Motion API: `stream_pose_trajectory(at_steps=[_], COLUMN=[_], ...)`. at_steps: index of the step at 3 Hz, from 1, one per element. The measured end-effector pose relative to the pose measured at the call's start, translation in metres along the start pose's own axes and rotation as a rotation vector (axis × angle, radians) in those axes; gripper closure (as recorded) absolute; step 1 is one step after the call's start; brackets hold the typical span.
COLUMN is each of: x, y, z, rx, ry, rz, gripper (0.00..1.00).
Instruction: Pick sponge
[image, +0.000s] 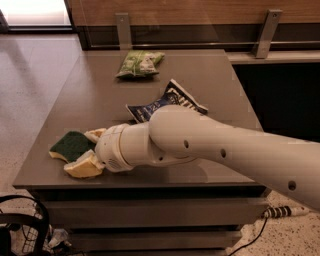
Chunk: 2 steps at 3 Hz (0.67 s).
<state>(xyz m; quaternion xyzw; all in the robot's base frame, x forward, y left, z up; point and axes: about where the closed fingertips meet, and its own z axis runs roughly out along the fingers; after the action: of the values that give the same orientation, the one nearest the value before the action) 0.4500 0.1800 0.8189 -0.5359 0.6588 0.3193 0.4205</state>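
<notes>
We are at the grasping step: our gripper (84, 151) sits low at the front-left corner of the table (100, 100), its pads (85, 166) closed on the sponge (71, 145), so next it should lift.

Dim — daylight glare upper left, gripper (80, 151) lower left.
</notes>
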Motion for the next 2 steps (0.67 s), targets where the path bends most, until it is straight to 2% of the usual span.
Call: stream_pose_trajectory(at_steps=[1, 2], x=[-0.010, -0.049], y=[0.000, 0.003], z=[-0.005, -0.028], rx=[-0.012, -0.037], ry=[-0.029, -0.110], rz=[-0.024, -0.107], gripper=[1.00, 1.00])
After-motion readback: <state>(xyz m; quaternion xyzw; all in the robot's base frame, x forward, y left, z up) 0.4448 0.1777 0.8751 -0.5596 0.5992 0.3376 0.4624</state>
